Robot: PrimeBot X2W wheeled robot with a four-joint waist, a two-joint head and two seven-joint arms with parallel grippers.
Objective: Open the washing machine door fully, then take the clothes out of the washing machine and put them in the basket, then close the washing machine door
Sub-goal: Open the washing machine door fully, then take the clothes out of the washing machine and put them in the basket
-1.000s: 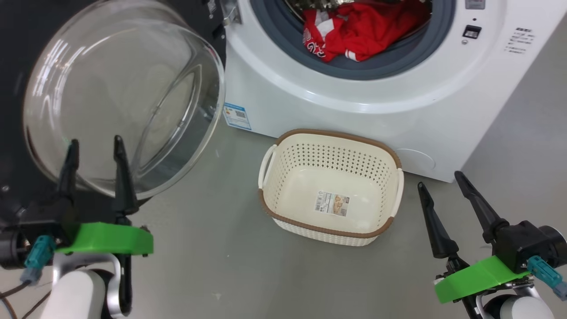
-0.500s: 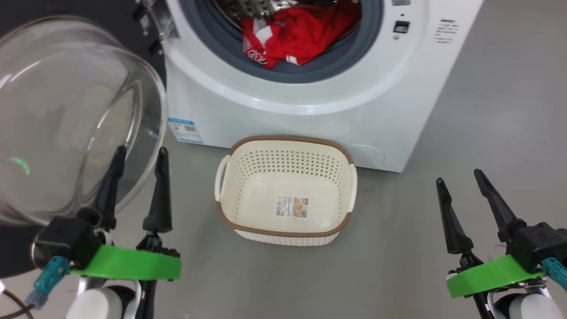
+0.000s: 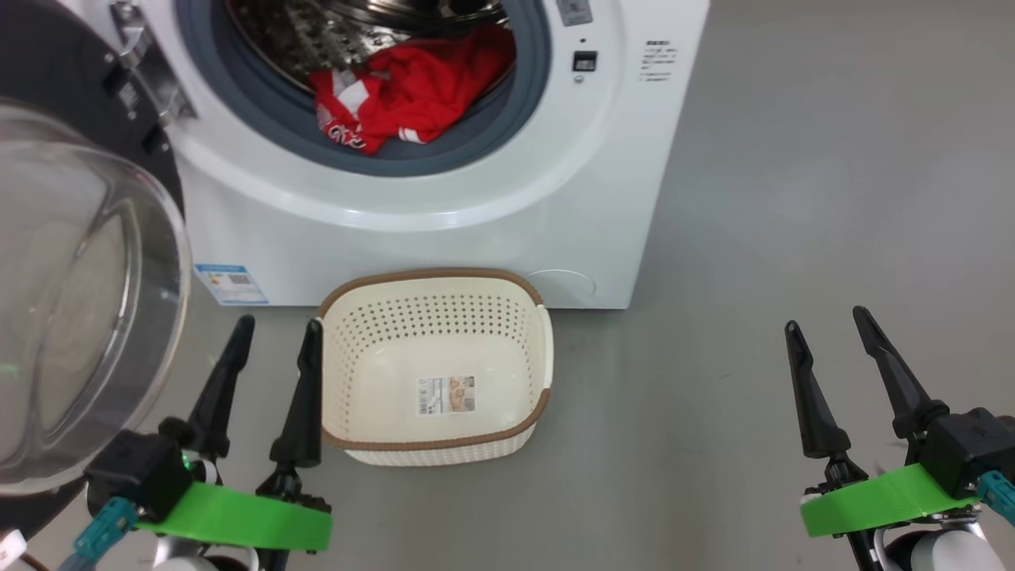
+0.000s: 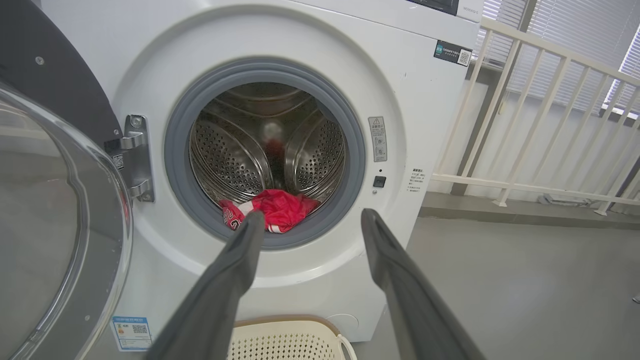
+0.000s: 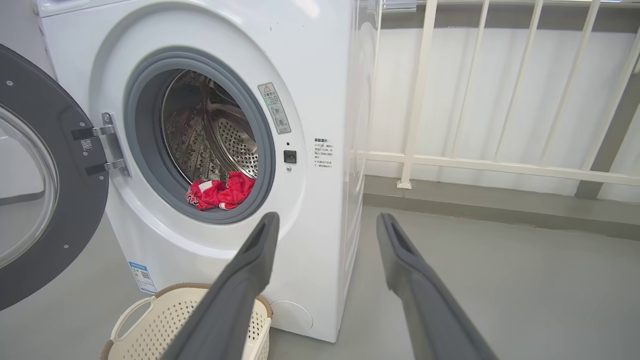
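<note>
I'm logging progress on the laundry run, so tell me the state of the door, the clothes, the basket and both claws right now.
washing machine door: open, swung out to the left of the washing machine.
clothes: bunched in the drum, at its front lip.
basket: upright on the floor before the machine, empty but for a paper label.
left claw: open, empty.
right claw: open, empty.

- washing machine [image 5: 320,75]: white front-loader, steel drum.
- washing machine door [image 5: 50,240]: open, hinged at the machine's left; black rim, clear glass.
- clothes [image 5: 220,192]: red, at the machine's drum mouth.
- basket [image 5: 145,320]: cream, on the floor just before the machine's base.
- railing [image 5: 500,165]: white, beyond the machine's right side.
- right gripper [image 5: 327,217]: fingers spread, facing the machine's front corner.
</note>
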